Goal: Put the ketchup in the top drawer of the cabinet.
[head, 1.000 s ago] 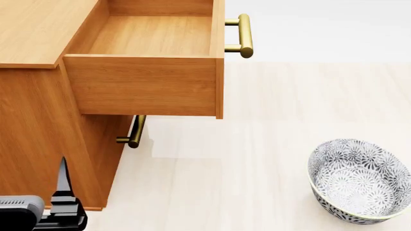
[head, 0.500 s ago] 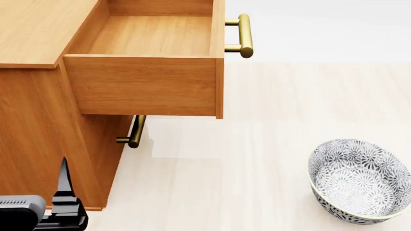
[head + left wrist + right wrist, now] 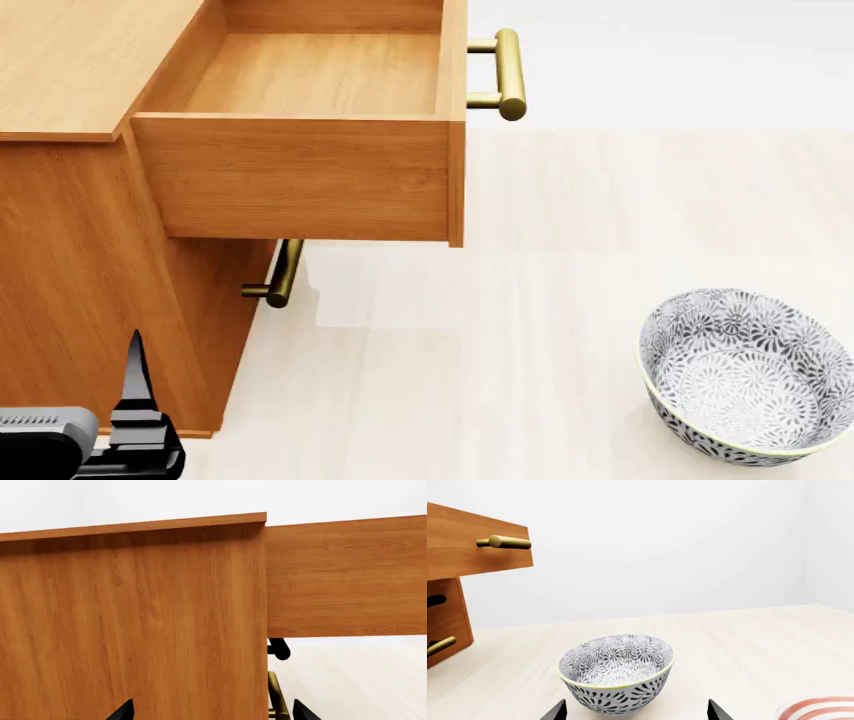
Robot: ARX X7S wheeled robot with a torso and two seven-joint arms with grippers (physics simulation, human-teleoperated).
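While the top drawer stands pulled out of the cabinet, its wooden inside shows bare in the head view, and its brass handle sticks out at about 1 o'clock from the drawer's front edge. Ketchup appears in none of the three views, so its place cannot be told. Below the drawer, the lower handle shows on the cabinet front. On the pale desk, a grey-patterned bowl sits upright at about 4 o'clock in the head view, well apart from the cabinet. The left pincer sits low at 7 o'clock in the head view, beside the cabinet's side wall; in its wrist view the two fingertips stand wide apart, with nothing between them but that wall and the lower handle beyond. The right pincer does not show in the head view; in its own view its tips are spread wide, again holding nothing, with the bowl just ahead of them. A plate with red rings peeks in at a corner of the right wrist view, near the bowl and apart from it.
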